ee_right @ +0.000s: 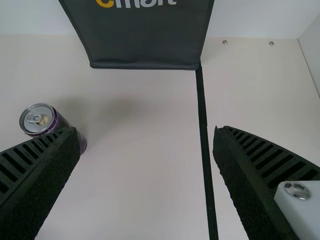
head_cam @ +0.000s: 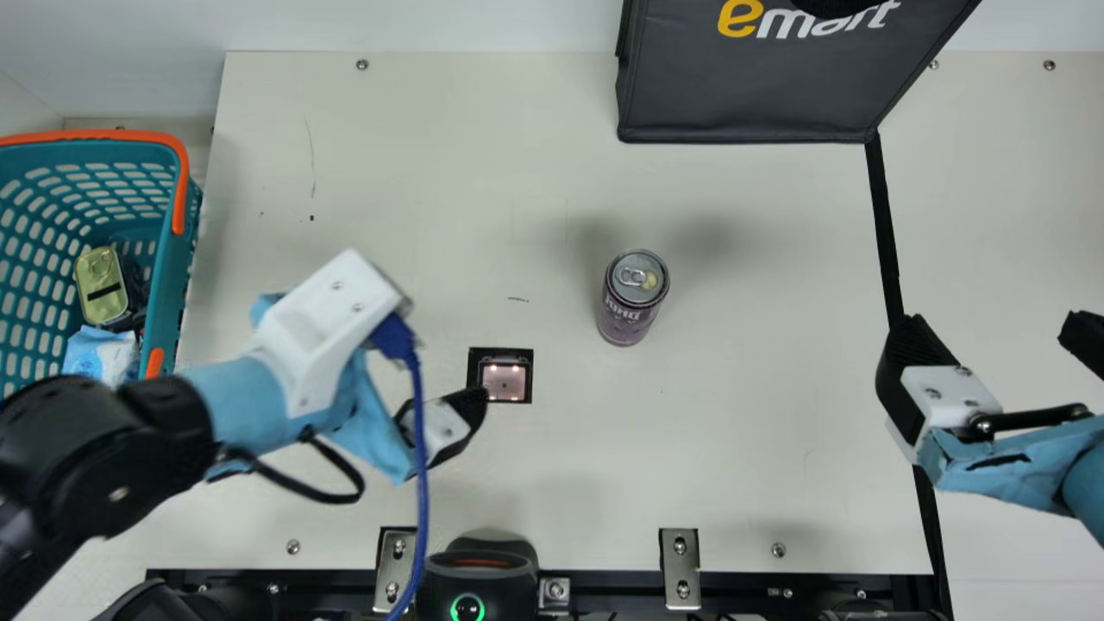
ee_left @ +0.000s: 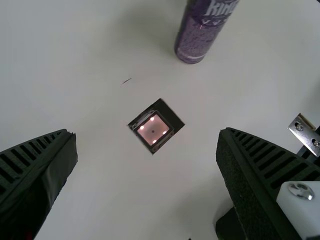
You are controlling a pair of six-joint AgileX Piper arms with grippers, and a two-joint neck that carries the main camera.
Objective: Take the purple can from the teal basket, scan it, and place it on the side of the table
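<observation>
Right of the scanner (head_cam: 504, 381) and a little farther back, the purple can (head_cam: 634, 297) stands upright on the cream worktop (head_cam: 733, 448), its pull-tab end up. It is well apart from both grippers and outside the teal basket (head_cam: 177, 285). The scanner is a small dark square in the worktop with a lit pinkish window.

The left gripper (head_cam: 444, 423) is over the worktop, close to the scanner in the main view. In its wrist view its fingers are spread wide, with the scanner seen between them and the can beyond. The right gripper (head_cam: 996, 336) is over the right side, near the black strip (head_cam: 884, 224), its fingers also spread wide.

At the far edge, right of centre, is a black bag (head_cam: 750, 95); the strip runs from its lower right corner toward the near edge. On the far left, the basket with its orange handle (head_cam: 183, 185) holds a gold tin (head_cam: 101, 285) and a blue and white packet (head_cam: 99, 354). Beside the tin is something dark, perhaps another package, though it is hard to make out. At the near edge is a black device (head_cam: 474, 578) with a green ring of light.
</observation>
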